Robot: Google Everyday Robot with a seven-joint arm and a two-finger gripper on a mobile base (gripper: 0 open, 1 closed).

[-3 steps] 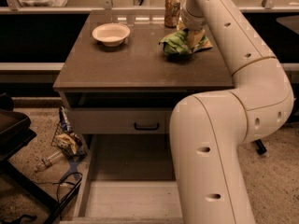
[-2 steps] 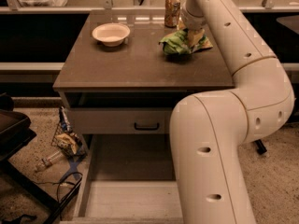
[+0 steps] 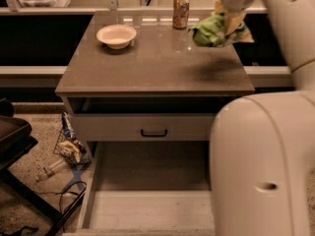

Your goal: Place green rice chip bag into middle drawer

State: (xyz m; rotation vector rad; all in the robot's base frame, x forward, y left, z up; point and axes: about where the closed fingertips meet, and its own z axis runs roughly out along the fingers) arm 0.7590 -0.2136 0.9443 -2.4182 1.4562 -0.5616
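The green rice chip bag (image 3: 215, 31) hangs crumpled in the air above the right back part of the table top (image 3: 147, 68), with its shadow on the wood below. My gripper (image 3: 226, 14) comes down from the upper right and is shut on the bag's top edge. The middle drawer (image 3: 89, 193) stands pulled out low at the front, with a pale flat floor and low side walls. My arm's large white body (image 3: 261, 166) hides the drawer's right part.
An orange-brown drink can (image 3: 180, 11) stands at the table's back edge, left of the bag. A white bowl (image 3: 116, 35) sits at the back left. The upper drawer front with a black handle (image 3: 153, 132) is slightly out. Clutter (image 3: 70, 150) and a dark object (image 3: 12, 136) lie at the left.
The bag lay on the table under the gripper before. Now it is lifted off the table and has moved up and to the right with the gripper.
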